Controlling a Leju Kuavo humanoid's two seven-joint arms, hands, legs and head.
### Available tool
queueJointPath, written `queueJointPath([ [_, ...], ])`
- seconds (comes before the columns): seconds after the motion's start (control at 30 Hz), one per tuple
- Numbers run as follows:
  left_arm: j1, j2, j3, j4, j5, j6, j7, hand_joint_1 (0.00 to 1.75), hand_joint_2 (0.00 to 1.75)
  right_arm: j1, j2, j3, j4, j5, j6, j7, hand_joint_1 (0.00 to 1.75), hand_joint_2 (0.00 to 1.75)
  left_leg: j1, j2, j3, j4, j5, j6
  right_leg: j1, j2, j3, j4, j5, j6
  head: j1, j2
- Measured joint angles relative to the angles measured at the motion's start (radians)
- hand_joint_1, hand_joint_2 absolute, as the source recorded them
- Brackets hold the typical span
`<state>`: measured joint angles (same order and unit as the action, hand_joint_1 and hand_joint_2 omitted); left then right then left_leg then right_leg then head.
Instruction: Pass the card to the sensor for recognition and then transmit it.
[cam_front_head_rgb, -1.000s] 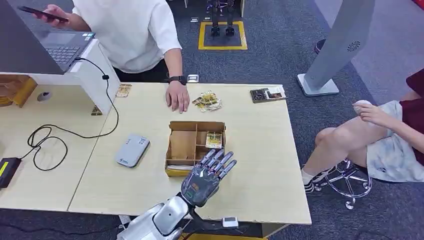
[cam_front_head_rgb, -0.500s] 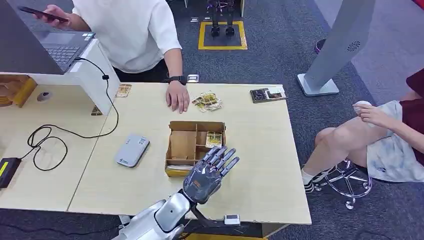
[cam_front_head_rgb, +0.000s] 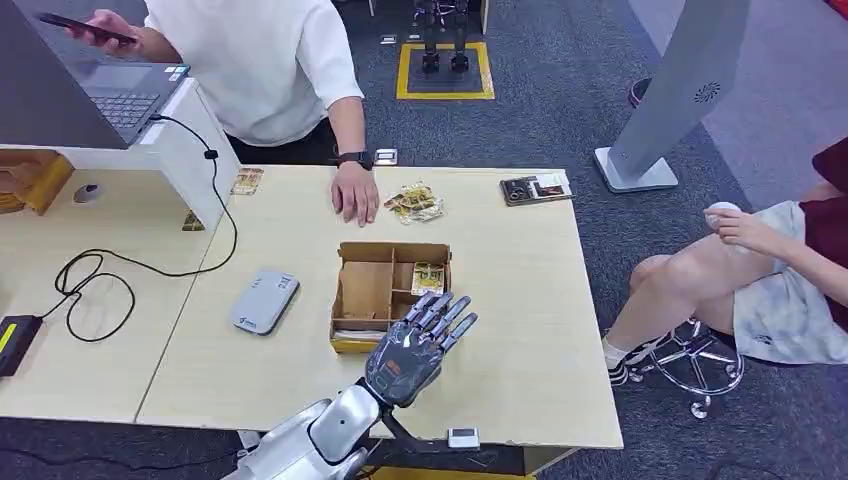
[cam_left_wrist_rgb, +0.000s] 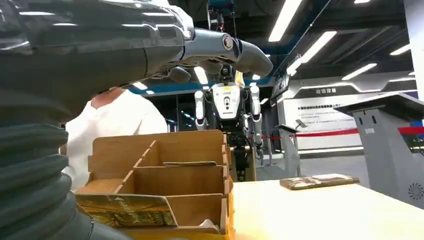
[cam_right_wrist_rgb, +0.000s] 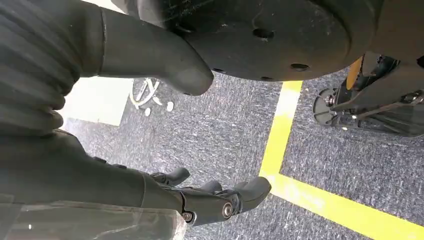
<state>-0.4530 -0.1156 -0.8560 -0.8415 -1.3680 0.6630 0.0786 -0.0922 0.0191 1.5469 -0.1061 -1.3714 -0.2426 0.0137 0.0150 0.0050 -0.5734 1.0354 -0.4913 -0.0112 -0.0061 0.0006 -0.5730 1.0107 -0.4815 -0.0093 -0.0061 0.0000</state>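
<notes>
While the card is not yet held, the left hand (cam_front_head_rgb: 412, 350) is poised over the near right corner of the divided box (cam_front_head_rgb: 388, 292), fingers spread and empty.

The pick-up step is judged to be in hand. A card (cam_front_head_rgb: 428, 278) is seen lying flat in the right compartment of the box, just beyond the fingertips; in the left wrist view another card (cam_left_wrist_rgb: 125, 212) lies at the box's near edge, close under the hand. The grey sensor (cam_front_head_rgb: 265, 300) rests on the tabletop (cam_front_head_rgb: 520, 300) left of the box, apart from it. The right hand (cam_right_wrist_rgb: 210, 200) hangs over the floor, fingers open and extended, nothing held. A lowering of the left hand into the compartment and a pinch on the card's edge are called for next, followed by a carry leftward to the sensor.
</notes>
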Motion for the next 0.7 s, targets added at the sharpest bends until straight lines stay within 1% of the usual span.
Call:
queueJointPath([
  [0.2,-0.003,0.0,0.0,0.0,0.0,-0.015,0.003,0.0,1.75,0.0,0.0,0.0,0.0,0.0,0.0,0.0,0.0,1.75,0.0,0.0,0.0,0.0,0.0,0.0,0.0,0.0,0.0,0.0,0.0,0.0,0.0,0.0],
  [0.33,-0.005,-0.001,-0.001,0.002,-0.022,-0.062,0.048,0.0,1.75,0.0,0.0,0.0,0.0,-0.003,0.0,0.0,0.0,1.75,0.0,0.0,0.0,0.0,0.0,0.0,0.0,0.0,0.0,0.0,0.0,0.0,0.0,0.0],
  [0.6,-0.008,-0.001,-0.002,0.015,-0.055,-0.106,0.107,0.0,1.75,0.0,0.0,0.0,0.0,-0.006,0.0,0.0,0.0,1.75,0.0,0.0,0.0,0.0,0.0,0.0,0.0,0.0,0.0,0.0,0.0,0.0,0.0,0.0],
  [0.7,-0.008,-0.001,-0.002,0.018,-0.063,-0.112,0.119,0.0,1.75,0.0,0.0,0.0,0.0,-0.016,0.0,0.0,0.0,1.75,0.0,0.0,0.0,0.0,0.0,0.0,0.0,0.0,0.0,0.0,0.0,0.0,0.0,0.0],
])
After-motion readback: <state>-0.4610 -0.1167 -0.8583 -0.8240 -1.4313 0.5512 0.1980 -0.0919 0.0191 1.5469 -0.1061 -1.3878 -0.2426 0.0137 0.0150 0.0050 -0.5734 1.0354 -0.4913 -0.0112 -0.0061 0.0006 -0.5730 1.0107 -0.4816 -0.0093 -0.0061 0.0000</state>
